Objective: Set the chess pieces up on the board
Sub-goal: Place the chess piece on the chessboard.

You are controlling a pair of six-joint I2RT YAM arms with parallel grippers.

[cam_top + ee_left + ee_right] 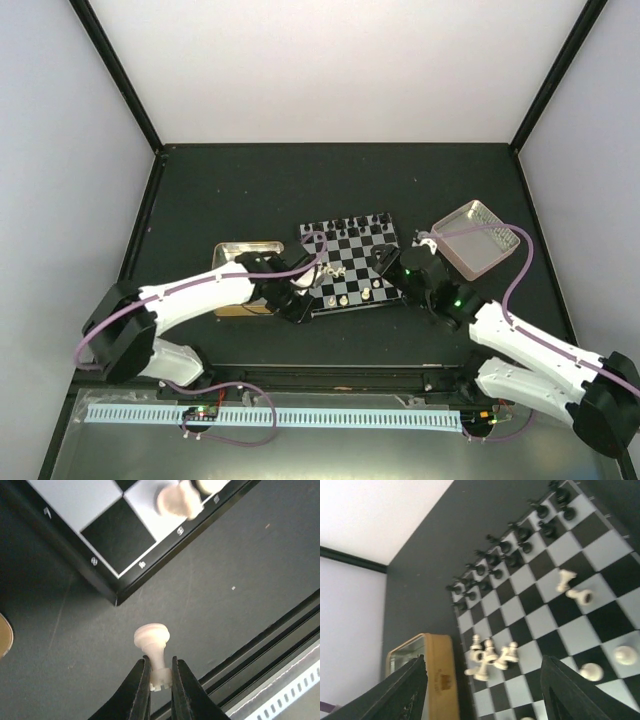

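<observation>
Jaws of the left gripper (pixel 160 666) are clamped on one end of a cream piece (pixel 152 639) held just off the near left corner of the board (pixel 122 536), those of the right gripper (pixel 484 661) are spread empty above it, and the thinly gripped piece could be toppled on release.

Soft, even overhead light; walls (pixel 330 70) bright, table (pixel 250 190) dark, no hard shadows. Left wrist: piece (pixel 151 639) sharp, far pieces (pixel 177 500) on board (pixel 110 535) blurred. Right wrist: slightly soft throughout.
</observation>
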